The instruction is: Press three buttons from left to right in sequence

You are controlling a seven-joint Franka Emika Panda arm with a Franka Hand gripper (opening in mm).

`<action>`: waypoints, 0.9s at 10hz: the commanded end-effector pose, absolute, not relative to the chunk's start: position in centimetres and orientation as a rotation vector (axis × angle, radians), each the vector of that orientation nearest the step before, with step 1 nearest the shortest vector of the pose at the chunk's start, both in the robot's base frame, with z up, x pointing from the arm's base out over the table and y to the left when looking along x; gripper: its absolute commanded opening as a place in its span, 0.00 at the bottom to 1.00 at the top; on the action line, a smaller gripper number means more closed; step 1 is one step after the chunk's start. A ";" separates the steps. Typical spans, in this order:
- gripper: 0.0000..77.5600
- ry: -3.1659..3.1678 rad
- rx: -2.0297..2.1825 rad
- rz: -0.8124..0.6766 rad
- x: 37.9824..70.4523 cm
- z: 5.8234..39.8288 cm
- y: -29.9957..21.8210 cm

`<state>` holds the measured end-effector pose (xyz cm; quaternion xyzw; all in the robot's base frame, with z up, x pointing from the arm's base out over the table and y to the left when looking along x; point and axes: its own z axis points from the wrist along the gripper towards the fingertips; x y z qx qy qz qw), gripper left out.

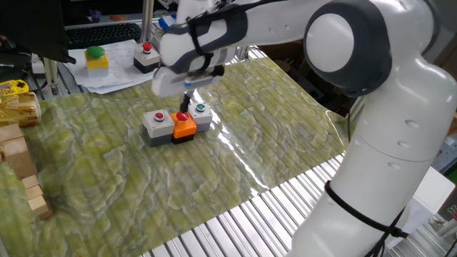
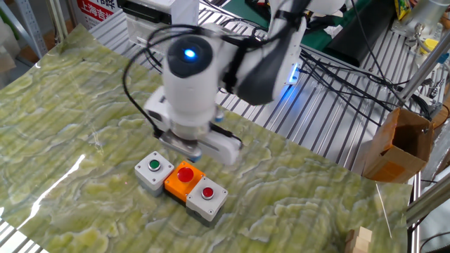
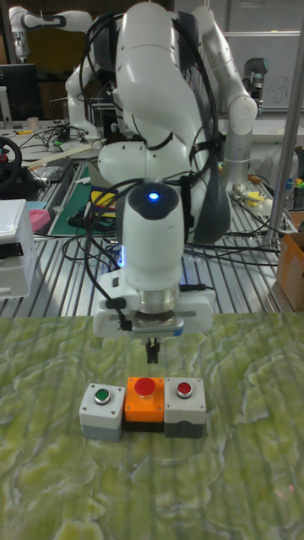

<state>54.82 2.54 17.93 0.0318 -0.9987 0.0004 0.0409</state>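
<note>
— Item one, the buttons?
— You had three boxes in a touching row on the green mat (image 1: 271,143): grey box, red cap (image 1: 157,123); orange box, red cap (image 1: 183,126); grey box, green cap (image 1: 201,114).

— Item two, the gripper?
— Your gripper (image 3: 152,353) hung over the orange box, its tip clear of the cap in the tall view. Fingers: one dark shape there, blurred elsewhere; they were closed.

— Sundries?
— Yellow box, big green button (image 1: 96,57), and black box, red button (image 1: 146,58), well apart at the mat's far edge. Wooden blocks (image 1: 18,164) to one side.
</note>
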 end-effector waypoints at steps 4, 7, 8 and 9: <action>0.02 -3.021 0.148 -0.090 54.5 17.7 2.2; 0.02 -3.013 0.178 -0.068 54.4 18.7 0.7; 0.02 -3.019 0.174 -0.070 54.8 17.9 0.7; 0.02 -3.022 0.177 -0.070 55.0 17.4 0.9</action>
